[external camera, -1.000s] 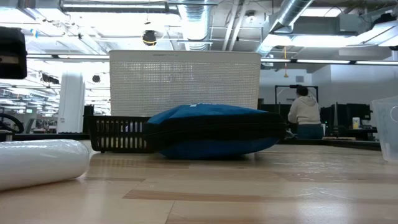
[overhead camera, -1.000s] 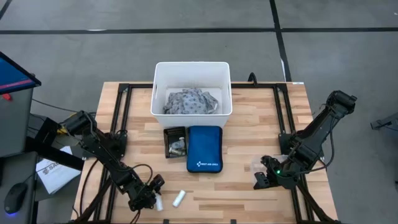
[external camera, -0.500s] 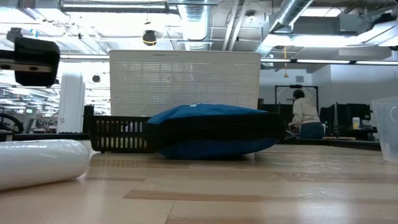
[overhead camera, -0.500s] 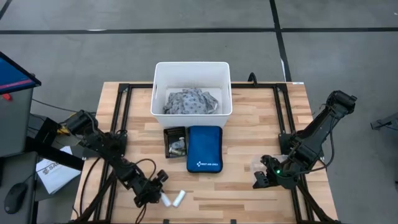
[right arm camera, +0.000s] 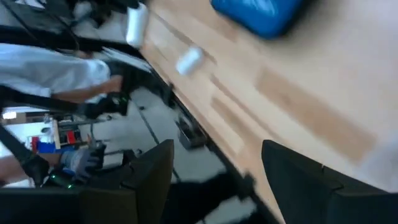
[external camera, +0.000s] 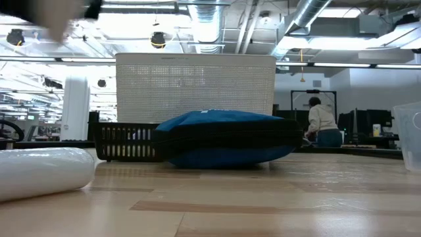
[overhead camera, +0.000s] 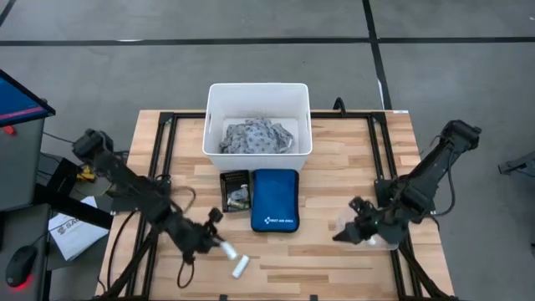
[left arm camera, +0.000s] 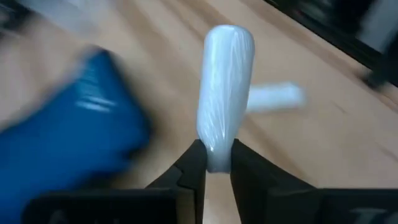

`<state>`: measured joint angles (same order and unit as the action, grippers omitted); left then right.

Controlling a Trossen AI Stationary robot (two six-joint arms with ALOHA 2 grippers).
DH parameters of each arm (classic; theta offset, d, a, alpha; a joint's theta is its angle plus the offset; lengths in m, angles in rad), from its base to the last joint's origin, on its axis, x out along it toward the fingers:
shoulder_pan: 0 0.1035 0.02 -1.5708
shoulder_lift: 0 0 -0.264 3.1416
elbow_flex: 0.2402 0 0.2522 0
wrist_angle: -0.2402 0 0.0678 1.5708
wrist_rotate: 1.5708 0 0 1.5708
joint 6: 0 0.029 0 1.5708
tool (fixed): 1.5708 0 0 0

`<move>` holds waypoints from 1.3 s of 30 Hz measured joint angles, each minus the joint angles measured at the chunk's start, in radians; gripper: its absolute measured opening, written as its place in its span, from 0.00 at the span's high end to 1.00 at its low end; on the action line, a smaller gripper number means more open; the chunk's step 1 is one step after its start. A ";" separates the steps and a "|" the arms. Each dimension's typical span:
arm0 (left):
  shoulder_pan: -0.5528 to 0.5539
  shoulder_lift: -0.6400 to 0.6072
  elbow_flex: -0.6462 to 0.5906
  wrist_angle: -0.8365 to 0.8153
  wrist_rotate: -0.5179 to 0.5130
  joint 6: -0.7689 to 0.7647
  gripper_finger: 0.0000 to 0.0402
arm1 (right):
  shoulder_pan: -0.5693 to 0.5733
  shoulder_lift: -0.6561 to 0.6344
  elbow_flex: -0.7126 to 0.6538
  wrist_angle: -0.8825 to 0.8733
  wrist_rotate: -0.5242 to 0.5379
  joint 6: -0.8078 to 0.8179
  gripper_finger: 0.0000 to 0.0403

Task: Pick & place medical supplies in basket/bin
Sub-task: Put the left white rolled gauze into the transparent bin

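My left gripper (overhead camera: 212, 242) hangs over the near-left part of the table, shut on a white cylindrical roll (left arm camera: 224, 93). A second white roll (overhead camera: 241, 266) lies on its side near the front edge and fills the low view's left (external camera: 43, 171). The grey-and-white patterned cloth (overhead camera: 256, 136) lies inside the white bin (overhead camera: 258, 90) at the far middle. My right gripper (overhead camera: 344, 237) stands open over the near right, with nothing between its fingers. My left gripper pinches one end of the white roll (left arm camera: 216, 154) between its two fingers. The roll's long body sticks out past the fingertips, in line with the fingers. The fingers slant in from the table's left. The roll (overhead camera: 224, 249) is lifted clear of the table.
A blue zip pouch (overhead camera: 275, 200) lies in the table's middle, with a small black basket (overhead camera: 235, 191) of items to its left, both just in front of the bin. Bare wood shows between the pouch and my right gripper. A person (external camera: 322, 118) stands far off in the room.
My left gripper has taken hold of one white roll by the front edge, lifted it clear and carried it up and toward the far edge. The other roll has stayed where it lay. My right gripper has shifted a little toward the far left.
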<state>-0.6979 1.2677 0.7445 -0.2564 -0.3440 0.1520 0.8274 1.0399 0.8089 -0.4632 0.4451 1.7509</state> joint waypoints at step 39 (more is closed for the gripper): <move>0.640 0.221 0.486 0.327 -0.032 0.499 0.87 | -0.648 0.026 0.001 0.680 0.017 -1.684 0.41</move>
<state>-0.0582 1.4883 1.2301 0.0706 -0.3761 0.6506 0.1799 1.0656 0.8097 0.2168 0.4625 0.0673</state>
